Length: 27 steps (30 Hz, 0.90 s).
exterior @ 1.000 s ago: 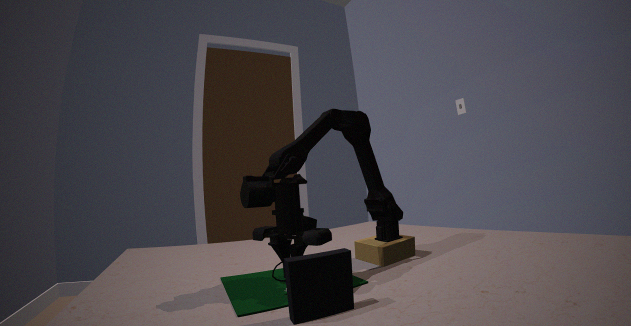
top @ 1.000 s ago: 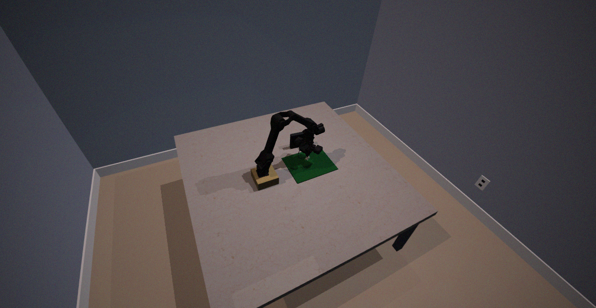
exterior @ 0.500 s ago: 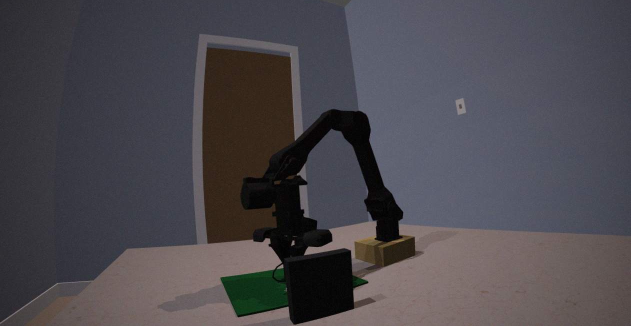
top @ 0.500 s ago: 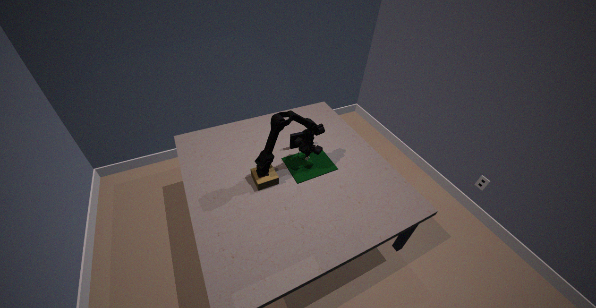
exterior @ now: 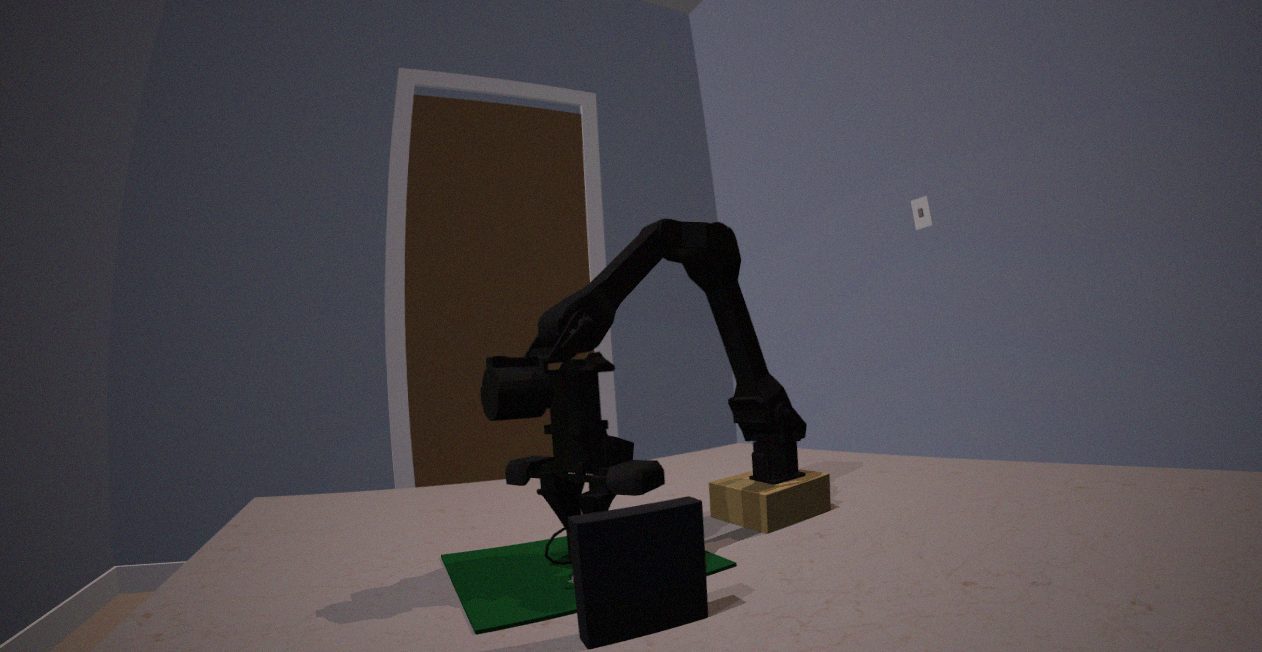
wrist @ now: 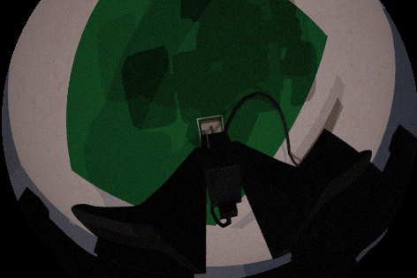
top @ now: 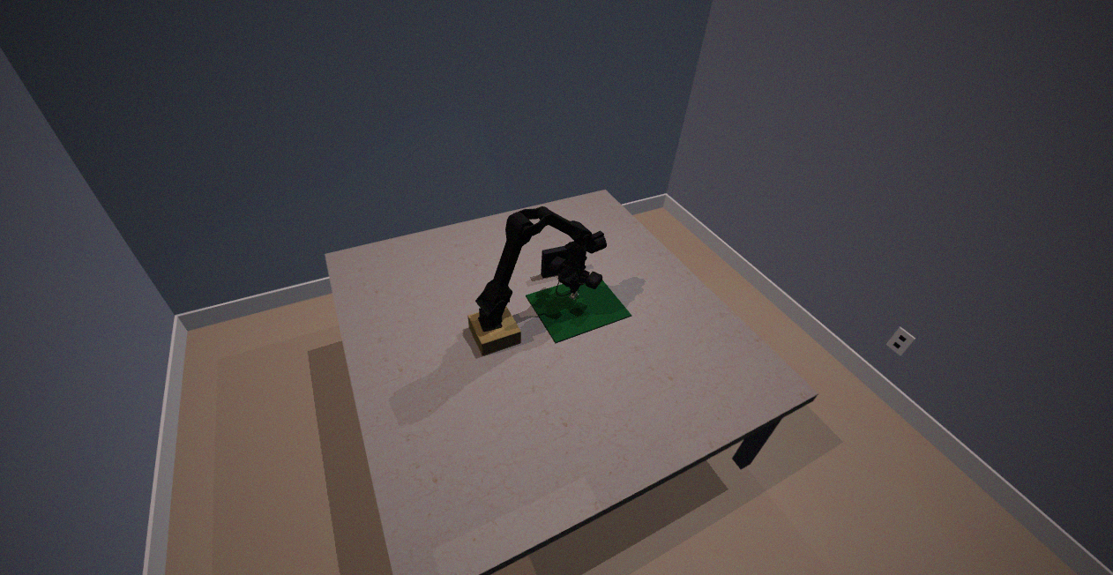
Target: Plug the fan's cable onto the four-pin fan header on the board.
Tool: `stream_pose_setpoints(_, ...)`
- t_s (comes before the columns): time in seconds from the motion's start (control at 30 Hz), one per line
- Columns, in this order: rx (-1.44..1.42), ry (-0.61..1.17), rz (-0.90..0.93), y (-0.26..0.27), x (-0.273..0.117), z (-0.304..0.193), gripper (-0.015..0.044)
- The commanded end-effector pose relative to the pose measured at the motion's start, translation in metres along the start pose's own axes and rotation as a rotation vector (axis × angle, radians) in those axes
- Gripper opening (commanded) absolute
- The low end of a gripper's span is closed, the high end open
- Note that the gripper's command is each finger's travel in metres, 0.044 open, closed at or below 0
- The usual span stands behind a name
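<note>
My gripper (top: 574, 288) (wrist: 216, 150) points down over the green board (top: 591, 324) (exterior: 507, 597) (wrist: 84, 142). It is shut on the black plug (wrist: 216, 138), whose body is mostly hidden by the fingers. The four-pin header (wrist: 210, 118) shows just ahead of the plug as a pale outline with pins inside; the plug covers its near edge. Whether the plug touches the header cannot be told. The thin black cable (wrist: 258, 93) (exterior: 548, 546) arcs from the plug to the fan (top: 550, 262) (exterior: 641, 573) (wrist: 329, 151), a dark square block standing upright.
The fan stands beside the board and hides part of the plug area in the exterior view. The arm's base sits on a yellowish block (top: 494, 339) (exterior: 769, 504) on the other side of the board. The pale table (top: 497, 431) carries everything, and arm shadows darken the board.
</note>
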<state>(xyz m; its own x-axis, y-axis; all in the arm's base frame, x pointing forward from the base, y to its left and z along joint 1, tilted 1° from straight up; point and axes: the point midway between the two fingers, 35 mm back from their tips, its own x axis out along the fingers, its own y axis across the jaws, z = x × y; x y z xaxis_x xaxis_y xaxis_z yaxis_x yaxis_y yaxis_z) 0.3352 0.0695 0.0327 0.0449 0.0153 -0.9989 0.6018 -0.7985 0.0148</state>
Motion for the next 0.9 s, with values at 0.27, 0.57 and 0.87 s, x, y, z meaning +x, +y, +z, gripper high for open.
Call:
stream_pose_setpoints(0.27, -0.007, -0.004, 0.001, -0.0001, 0.0028, 0.001, 0.0)
stream_pose_setpoints(0.57, -0.006, -0.004, 0.001, -0.0002, 0.0036, 0.0012, 0.0)
stream_pose_setpoints(0.87, -0.005, -0.004, 0.001, -0.0003, 0.0043, 0.0014, 0.0)
